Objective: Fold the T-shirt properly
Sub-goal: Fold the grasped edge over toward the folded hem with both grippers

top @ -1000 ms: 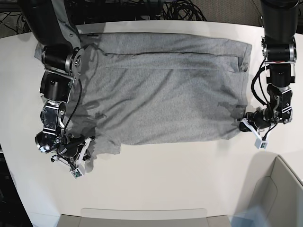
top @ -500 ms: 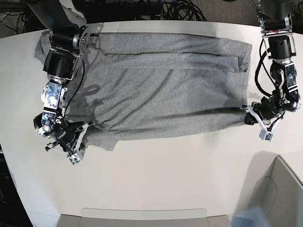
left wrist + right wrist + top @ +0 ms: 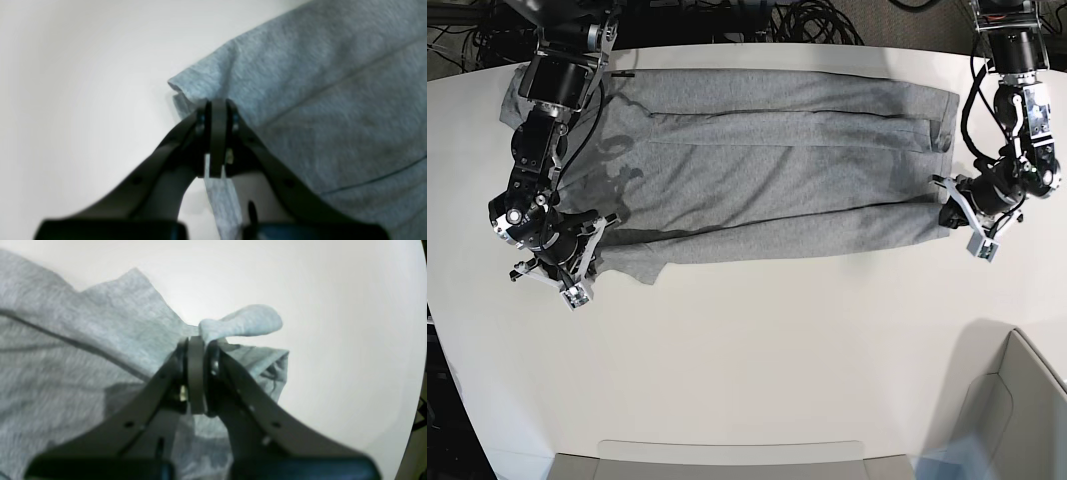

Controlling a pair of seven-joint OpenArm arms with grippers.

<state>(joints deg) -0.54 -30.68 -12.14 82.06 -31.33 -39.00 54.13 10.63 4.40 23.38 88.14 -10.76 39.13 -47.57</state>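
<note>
Showing the grey T-shirt (image 3: 777,170) spread lengthwise across the far half of the white counter (image 3: 757,360), with its near long edge lifted and drawn partway over the body so that a fold band runs along the near side. Left tool (image 3: 949,212), at the right of the base view: jaws closed tight on the shirt's near corner at that end; in the left wrist view the fingers (image 3: 218,133) meet on a pinched ridge of cloth (image 3: 300,100), the fabric fanning out beyond them over the counter (image 3: 83,83). Right tool (image 3: 595,250), at the left of the base view: jaws likewise clamped on the shirt's near corner at the opposite end; in the right wrist view a small rounded lobe of fabric (image 3: 247,321) bulges out just past the closed fingers (image 3: 196,373), and crumpled cloth hangs beneath them. A pale bin (image 3: 1017,410) stands at the near right corner of the counter, well apart from the shirt.
</note>
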